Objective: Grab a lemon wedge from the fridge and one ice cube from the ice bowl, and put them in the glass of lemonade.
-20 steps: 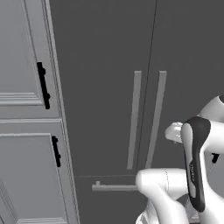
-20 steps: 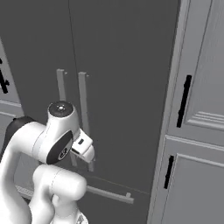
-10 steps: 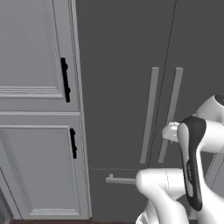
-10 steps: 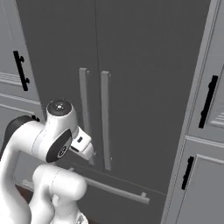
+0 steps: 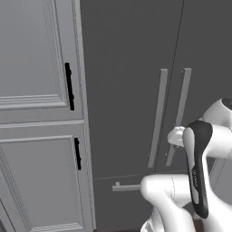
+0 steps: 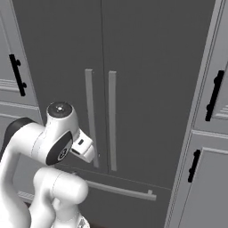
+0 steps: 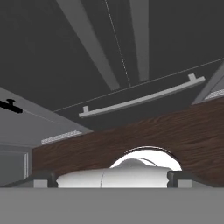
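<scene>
Fridge (image 5: 131, 90) doors, both shut, sit further right in frame than before; jaws apart.

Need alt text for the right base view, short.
A closed dark grey fridge with two pale vertical handles fills the middle, panelled cupboards beside it. The white arm rises at lower left in front of it.

One fridge (image 6: 133, 67) with two doors, two vertical bar handles (image 6: 90, 118) and one horizontal drawer handle (image 6: 120, 190). Beside it, four cupboard doors (image 5: 36, 54), each with one black handle (image 5: 69, 86).
</scene>
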